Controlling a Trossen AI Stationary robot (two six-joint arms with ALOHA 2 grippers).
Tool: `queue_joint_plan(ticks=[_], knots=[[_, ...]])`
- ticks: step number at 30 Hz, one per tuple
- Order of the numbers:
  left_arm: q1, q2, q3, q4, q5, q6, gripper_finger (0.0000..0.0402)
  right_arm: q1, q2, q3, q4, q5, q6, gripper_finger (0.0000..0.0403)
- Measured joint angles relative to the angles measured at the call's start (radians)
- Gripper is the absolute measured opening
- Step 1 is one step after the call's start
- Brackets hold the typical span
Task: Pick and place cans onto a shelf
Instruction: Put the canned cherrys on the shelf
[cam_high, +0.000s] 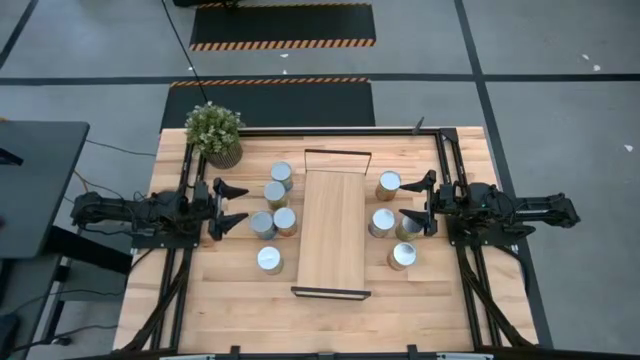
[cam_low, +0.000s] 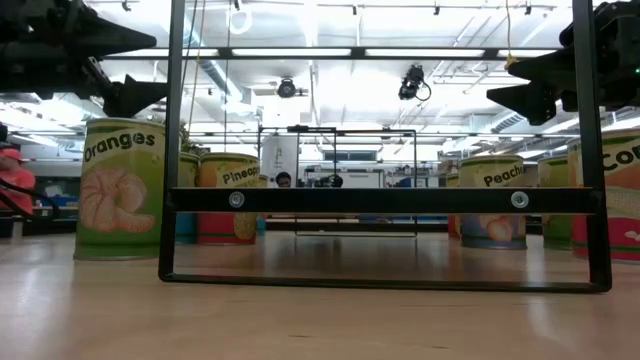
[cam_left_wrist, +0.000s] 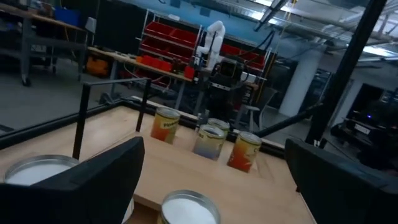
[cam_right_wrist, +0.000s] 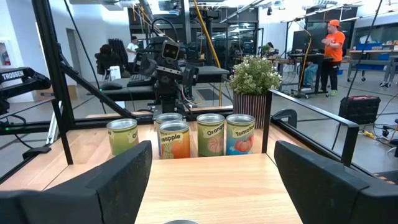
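High view: shelf (cam_high: 331, 232) lying bare mid-table; cans (cam_high: 270, 223) standing either side of shelf, five one side, four other. Left gripper (cam_high: 232, 208) hovering beside shelf, jaws spread wide, holding nothing. Right gripper (cam_high: 417, 203) opposite, jaws parted, holding nothing.

Low view: can sides (cam_low: 112, 190) showing smooth printed labels.

Judging: rigid, likely weighty, slick; gripping mid-wall across the width looking best.

- I work in a robotics lab or workshop hall: grey concrete floor (cam_high: 560, 90) with striped hazard mats (cam_high: 283, 26) at the upper centre.
- Red parts bins (cam_left_wrist: 166, 41) on racking, upper middle of my left wrist view.
- A person in orange (cam_right_wrist: 331, 46) stands among benches, upper right; ceiling strip lights (cam_low: 420, 52) run overhead.
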Motion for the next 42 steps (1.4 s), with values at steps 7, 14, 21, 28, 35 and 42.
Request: queue_joint_plan(ticks=[7,14,21,28,35,42], knots=[[0.0,0.0,0.0,0.0,-0.022,-0.016,0.0394,0.0,0.0,0.0,0.026,0.0,0.044,0.0346],[0.0,0.0,0.02,-0.02,0.006,-0.01,0.0394,0.0,0.001,0.0,0.107,0.027,-0.092,0.0346],[0.0,0.039,0.039,-0.02,-0.049,0.025,0.0394,0.0,0.002,0.0,0.193,0.066,-0.107,0.0346],[0.001,0.163,0.061,-0.016,-0.127,0.01,0.0394,-0.023,0.004,0.0,0.219,0.13,-0.188,0.0346],[0.04,0.294,0.143,-0.085,-0.106,-0.045,0.0394,-0.119,0.059,0.0,0.282,0.134,-0.21,0.0346],[0.087,0.412,0.285,-0.275,0.001,-0.115,0.0393,-0.209,0.18,0.044,0.298,0.066,-0.183,0.0346]])
